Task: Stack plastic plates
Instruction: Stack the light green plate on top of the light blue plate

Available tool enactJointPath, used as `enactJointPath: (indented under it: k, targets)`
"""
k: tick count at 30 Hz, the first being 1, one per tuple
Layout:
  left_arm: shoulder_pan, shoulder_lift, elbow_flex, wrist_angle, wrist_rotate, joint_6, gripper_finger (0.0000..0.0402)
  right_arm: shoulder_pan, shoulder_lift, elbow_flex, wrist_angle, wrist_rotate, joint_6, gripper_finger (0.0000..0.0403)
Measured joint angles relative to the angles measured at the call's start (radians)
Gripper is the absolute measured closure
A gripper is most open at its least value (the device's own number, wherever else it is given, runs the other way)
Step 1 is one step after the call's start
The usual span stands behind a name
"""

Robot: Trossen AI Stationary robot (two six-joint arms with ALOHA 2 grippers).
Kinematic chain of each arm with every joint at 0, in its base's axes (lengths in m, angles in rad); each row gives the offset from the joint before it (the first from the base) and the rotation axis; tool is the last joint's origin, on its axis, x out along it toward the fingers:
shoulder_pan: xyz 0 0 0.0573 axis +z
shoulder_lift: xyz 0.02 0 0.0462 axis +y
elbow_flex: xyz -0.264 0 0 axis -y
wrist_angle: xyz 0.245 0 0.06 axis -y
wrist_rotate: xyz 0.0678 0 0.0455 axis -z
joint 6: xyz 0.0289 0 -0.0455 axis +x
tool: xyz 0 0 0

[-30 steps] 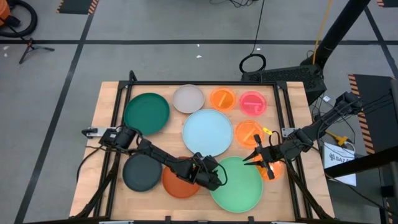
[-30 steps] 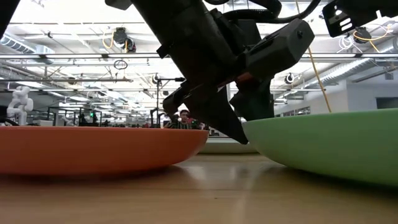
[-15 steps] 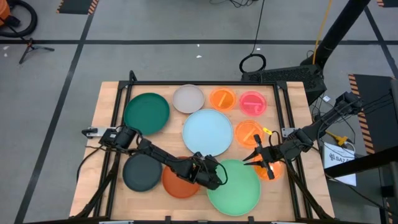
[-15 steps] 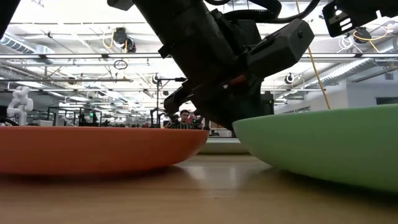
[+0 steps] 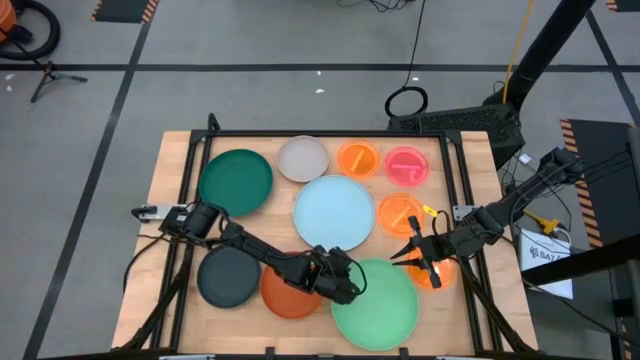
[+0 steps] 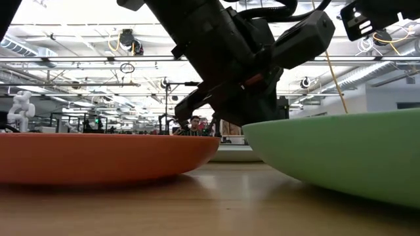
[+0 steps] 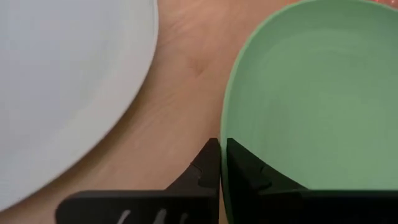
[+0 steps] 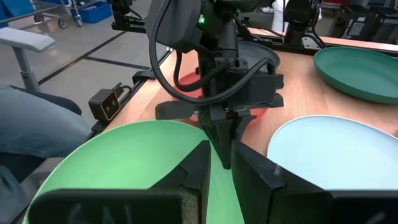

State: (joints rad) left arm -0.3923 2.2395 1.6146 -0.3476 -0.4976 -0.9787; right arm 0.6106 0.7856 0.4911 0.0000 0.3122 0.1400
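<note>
The large light green plate (image 5: 375, 305) lies at the near middle of the table, and also shows in the low view (image 6: 341, 151). My left gripper (image 5: 347, 283) is shut on its left far rim, next to the rust-orange plate (image 5: 285, 295). My right gripper (image 5: 408, 255) is open over the green plate's right far rim (image 8: 124, 155), with green showing between its fingers. It does not touch the plate. A small translucent orange plate (image 5: 438, 273) lies under its wrist. My left gripper pinches the light green plate's rim (image 7: 225, 134) on its left far side, one finger inside the plate and one outside. The fingers slant down from the table's left. The plate lies about level, low over the table or on it.
The light blue plate (image 5: 333, 213) lies just beyond the green one. The dark grey plate (image 5: 227, 277) lies near left and the dark green (image 5: 236, 182) far left. Beige (image 5: 303, 159), small orange (image 5: 358, 159) and pink (image 5: 406, 165) plates line the far edge; another small orange one (image 5: 399, 213) lies mid right.
My left gripper has drawn the light green plate a little toward the table's left and near edges, closer to the rust-orange plate. The plate has slid along and stayed about level.
</note>
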Motion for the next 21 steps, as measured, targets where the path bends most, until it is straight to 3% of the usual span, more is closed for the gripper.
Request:
enactJointPath:
  k: [15,21]
  targets:
    - [0.001,-0.029,0.017,-0.010,-0.002,0.017,0.0392,0.000,0.000,0.000,-0.041,0.000,0.031,0.0346]
    - [0.005,-0.031,0.169,-0.209,-0.003,0.106,0.0392,0.000,0.000,0.000,-0.043,0.000,0.031,0.0346]
